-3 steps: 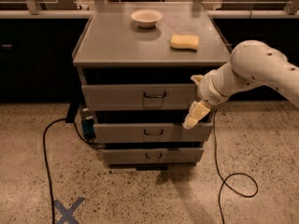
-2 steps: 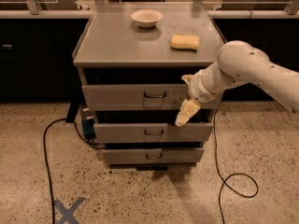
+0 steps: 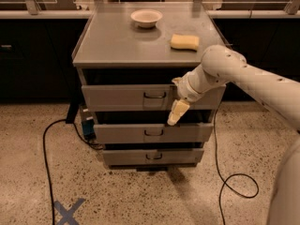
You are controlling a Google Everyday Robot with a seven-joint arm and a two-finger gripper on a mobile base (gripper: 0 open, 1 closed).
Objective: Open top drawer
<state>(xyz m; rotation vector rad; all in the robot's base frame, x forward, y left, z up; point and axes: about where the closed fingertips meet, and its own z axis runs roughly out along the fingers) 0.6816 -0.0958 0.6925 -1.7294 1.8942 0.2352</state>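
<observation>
The top drawer [image 3: 122,97] is the widest grey drawer, just under the cabinet top, with a small dark wire handle [image 3: 154,95] at its centre. Its front stands slightly forward of the cabinet, with a dark gap above it. My gripper [image 3: 176,113] hangs from the white arm that comes in from the right. It is in front of the top drawer's lower edge, a little right of and below the handle, pointing down-left. It holds nothing that I can see.
Two narrower grey drawers [image 3: 154,133] [image 3: 153,156] sit below. A white bowl [image 3: 146,18] and a yellow sponge [image 3: 184,42] lie on the cabinet top [image 3: 112,46]. Black cables [image 3: 47,149] [image 3: 234,182] run on the speckled floor. A blue tape X [image 3: 68,211] marks the floor at lower left.
My arm and gripper have moved left across the drawer fronts, closer to the top drawer's handle. The drawers have not visibly moved.
</observation>
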